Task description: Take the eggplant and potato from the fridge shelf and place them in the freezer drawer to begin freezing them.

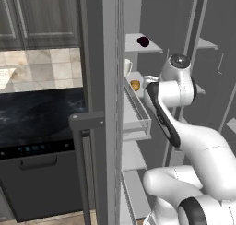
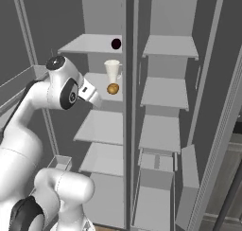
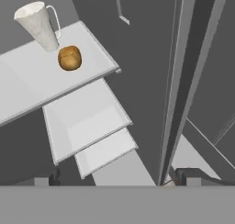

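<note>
The eggplant point(image 1: 143, 41) point(image 2: 116, 44) is a small dark lump on the top shelf of the left fridge compartment. One shelf down, the tan potato point(image 1: 135, 85) point(image 2: 112, 88) point(image 3: 69, 58) lies right in front of a white cup point(image 2: 112, 71) point(image 3: 39, 23). My gripper point(image 2: 97, 102) point(image 3: 114, 177) hovers just left of the potato at shelf height. It is open, with its fingertips point(image 3: 55, 176) wide apart and nothing between them. A grey box-shaped freezer drawer point(image 2: 155, 180) sits low in the right compartment.
A vertical divider point(image 2: 129, 107) splits the fridge into two shelf columns. A see-through door bin point(image 1: 139, 115) hangs on the open door beside my arm. Lower shelves point(image 3: 87, 122) step down below the potato's shelf. A dark oven front point(image 1: 41, 141) stands to the left.
</note>
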